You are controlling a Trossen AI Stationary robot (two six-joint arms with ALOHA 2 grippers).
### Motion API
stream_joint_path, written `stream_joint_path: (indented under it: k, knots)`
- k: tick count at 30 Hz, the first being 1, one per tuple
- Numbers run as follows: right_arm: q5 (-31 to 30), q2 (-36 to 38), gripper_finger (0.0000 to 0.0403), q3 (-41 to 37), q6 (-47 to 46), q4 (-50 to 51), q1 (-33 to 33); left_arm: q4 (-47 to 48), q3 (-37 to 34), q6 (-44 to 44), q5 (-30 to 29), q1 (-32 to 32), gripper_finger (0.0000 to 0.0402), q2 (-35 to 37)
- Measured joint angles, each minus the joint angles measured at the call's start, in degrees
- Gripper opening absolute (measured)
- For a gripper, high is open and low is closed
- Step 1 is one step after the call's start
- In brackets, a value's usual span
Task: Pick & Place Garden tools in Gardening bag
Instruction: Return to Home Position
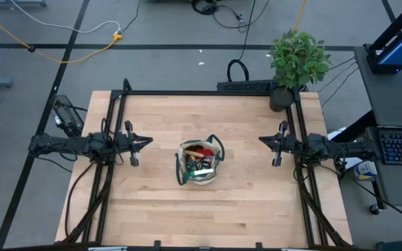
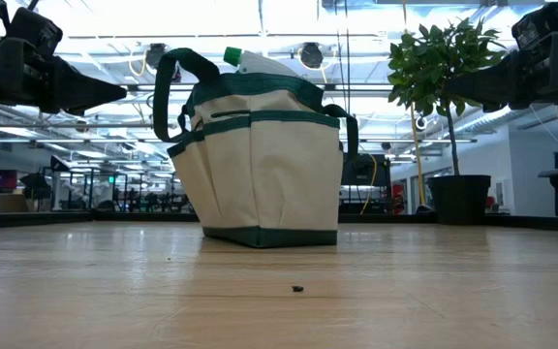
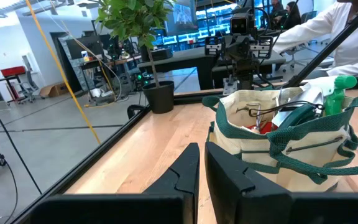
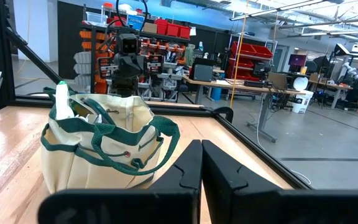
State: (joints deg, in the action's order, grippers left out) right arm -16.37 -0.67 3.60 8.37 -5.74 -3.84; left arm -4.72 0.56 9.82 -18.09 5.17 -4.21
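Observation:
The beige gardening bag (image 1: 199, 162) with dark green trim stands upright on its base at the table's middle; it also shows in the low view (image 2: 260, 160). Inside it I see a red item (image 1: 202, 149), a green-capped white bottle (image 3: 331, 93) and metal tool parts (image 3: 272, 112). My left gripper (image 1: 147, 142) is shut and empty, raised at the bag's left. My right gripper (image 1: 262, 140) is shut and empty, raised at the bag's right. The trowel, fork and shears are not plainly told apart.
A potted green plant (image 1: 295, 63) stands at the table's far right corner. A black frame (image 1: 208, 92) runs along the table's far, left and right edges. A keyboard (image 1: 400, 148) lies on a desk beyond the right edge. A small dark speck (image 2: 297, 288) lies near the front.

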Motion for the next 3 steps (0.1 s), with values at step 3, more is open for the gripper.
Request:
stream_joint_path:
  k: [3]
  knots:
    - [0.01, 0.0, 0.0, 0.02, 0.01, 0.0, -0.01, 0.01, 0.0, 0.0, 0.0, 0.0, 0.0033, -0.01]
